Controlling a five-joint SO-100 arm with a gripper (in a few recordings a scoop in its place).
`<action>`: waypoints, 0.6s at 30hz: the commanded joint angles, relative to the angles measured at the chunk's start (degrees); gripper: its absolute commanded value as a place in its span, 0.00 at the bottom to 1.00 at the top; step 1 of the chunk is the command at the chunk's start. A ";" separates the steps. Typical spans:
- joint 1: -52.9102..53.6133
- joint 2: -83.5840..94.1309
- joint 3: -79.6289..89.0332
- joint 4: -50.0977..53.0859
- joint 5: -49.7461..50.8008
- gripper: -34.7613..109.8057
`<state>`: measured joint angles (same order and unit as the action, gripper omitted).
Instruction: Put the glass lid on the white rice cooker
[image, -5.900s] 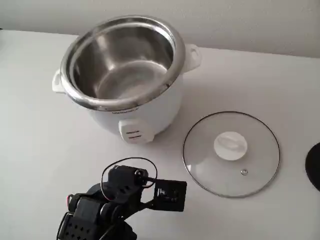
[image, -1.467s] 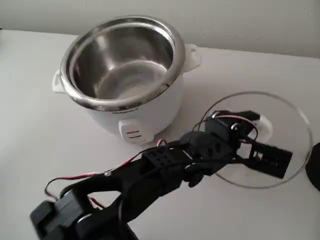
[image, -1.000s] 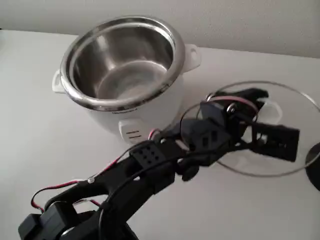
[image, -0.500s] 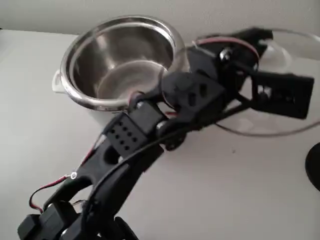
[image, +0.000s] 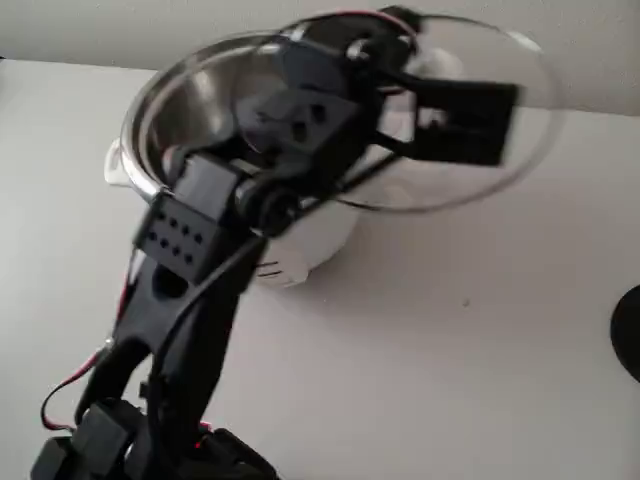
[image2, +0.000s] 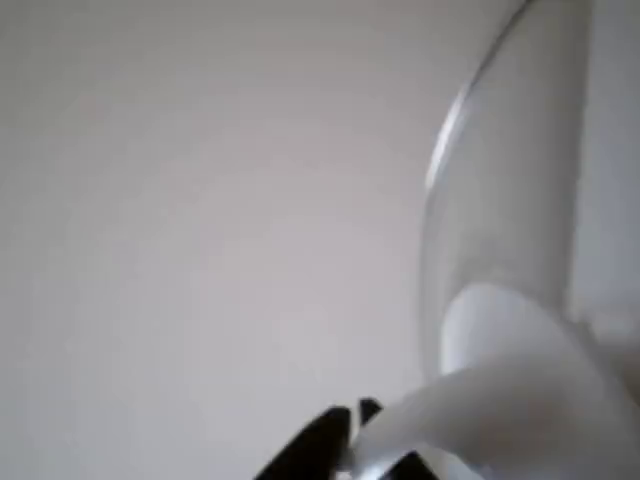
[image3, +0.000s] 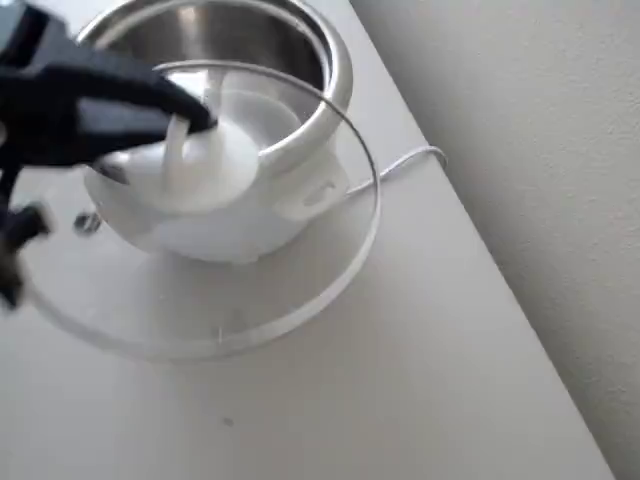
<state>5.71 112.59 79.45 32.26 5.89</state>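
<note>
Lid (image: 420, 110) airborne, tilted, hanging beside and partly over right edge of cooker (image: 250, 150) in fixed view; not yet seated on steel rim. Gripper (image3: 195, 135) clenched on lid's white centre knob (image3: 205, 165), seen in overhead view. Judgement: glass rigid, smooth, breakable; moderate weight for single-point hold, prone to swing. Knob is proper grip point; thin metal edge offers poor purchase. Lid needs levelling and centring over pot before release.

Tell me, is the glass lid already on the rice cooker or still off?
Off. The fingers hold the lid by its knob, in the air beside the open cooker.
</note>
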 joint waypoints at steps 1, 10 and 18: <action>-7.03 7.56 -9.93 0.00 0.35 0.24; -17.23 6.33 -9.93 2.99 0.53 0.24; -20.83 3.78 -9.93 3.25 4.75 0.24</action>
<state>-14.15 112.59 79.45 35.95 9.32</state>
